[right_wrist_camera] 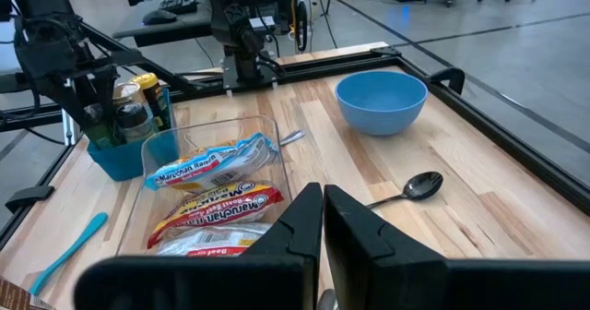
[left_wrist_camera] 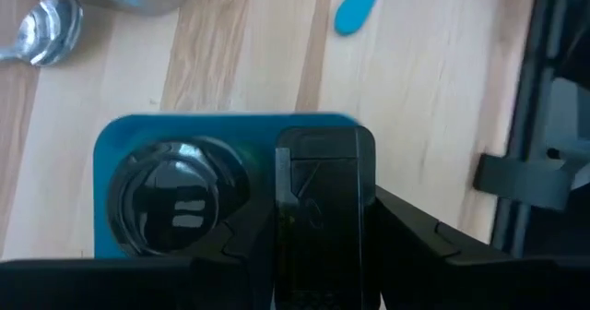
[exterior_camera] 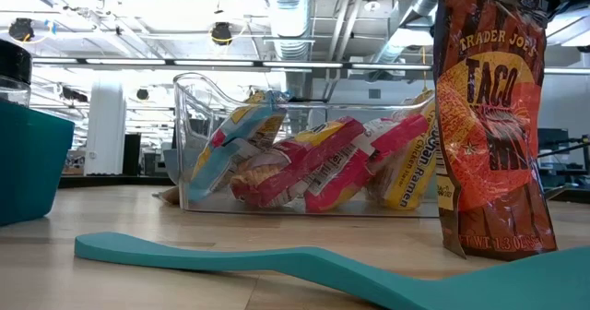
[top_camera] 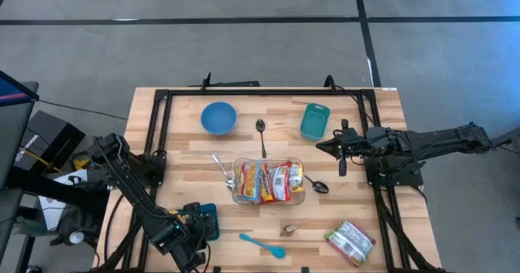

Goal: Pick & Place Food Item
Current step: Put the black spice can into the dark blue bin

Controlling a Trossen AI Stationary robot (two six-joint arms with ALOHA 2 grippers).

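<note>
High view shows a clear tub (top_camera: 269,182) at the middle of the tabletop (top_camera: 179,155), already holding several ramen packets (top_camera: 271,181); one more food packet, the taco bag (top_camera: 350,242), lies out on the boards near the front right corner, well apart from the tub, so I judge the job partly done with at least that item left; a small brown item (top_camera: 289,230) sits in front of the tub, too small to name; the left gripper (top_camera: 197,227) is low at the front left, over a teal bin (top_camera: 209,221); the left wrist view shows its jaws narrowly parted around a dark object standing in that bin, though whether they press on it I cannot tell; the right gripper (top_camera: 322,146) hangs beside the teal container (top_camera: 315,121) at the back right, jaws closed together and holding nothing; a blue bowl (top_camera: 218,117), spoons (top_camera: 261,136) and a teal spatula (top_camera: 262,244) lie around the tub, none of them touched.
</note>
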